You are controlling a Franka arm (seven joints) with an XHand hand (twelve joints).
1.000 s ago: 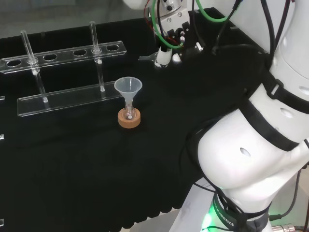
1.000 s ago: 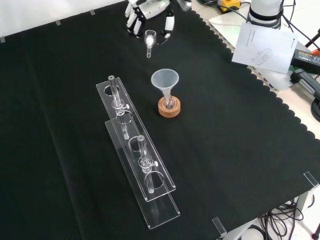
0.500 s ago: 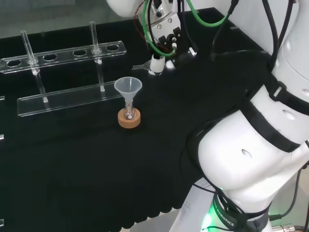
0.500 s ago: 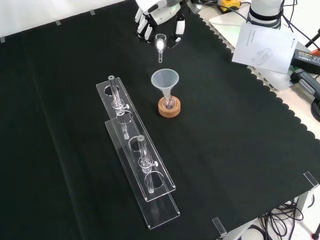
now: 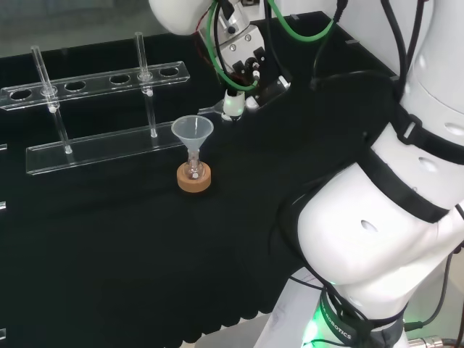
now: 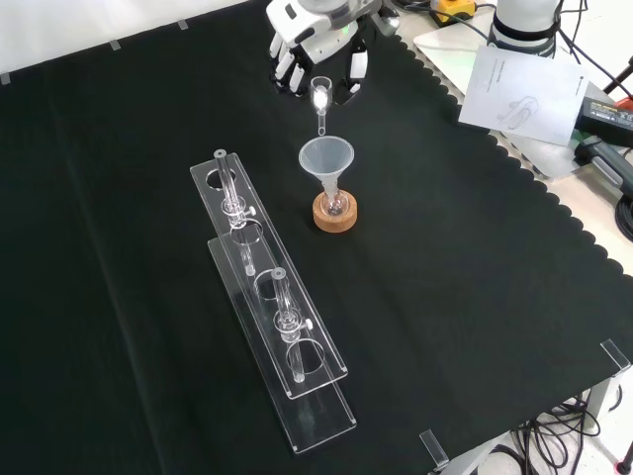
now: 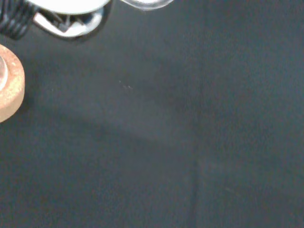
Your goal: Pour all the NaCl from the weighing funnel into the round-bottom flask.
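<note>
A small round-bottom flask [image 6: 334, 205] sits in a cork ring [image 6: 334, 215] [image 5: 194, 179] [image 7: 8, 90] mid-cloth, with a clear plastic funnel [image 6: 325, 158] [image 5: 192, 130] in its neck. The hand [image 6: 309, 40] [image 5: 243, 61] hovers just beyond the funnel, fingers curled round a small clear weighing funnel [image 6: 320, 94] [image 5: 226, 105]. In the front view the weighing funnel's spout points down toward the funnel's rim, a little above it. In the head view it juts left from the hand, just right of and above the funnel's rim. A blurred white part of the hand [image 7: 66, 5] shows in the wrist view.
A clear two-tier tube rack [image 6: 272, 336] [image 5: 101, 109] with two glass tubes stands left of the flask in the front view, behind it in the head view. Papers and cables [image 6: 524, 89] lie beyond the cloth's scalloped edge at the front view's upper right.
The hand has carried the weighing funnel steadily toward the flask, from well beyond the funnel to just above its rim. Flask, funnel and rack have not moved.
</note>
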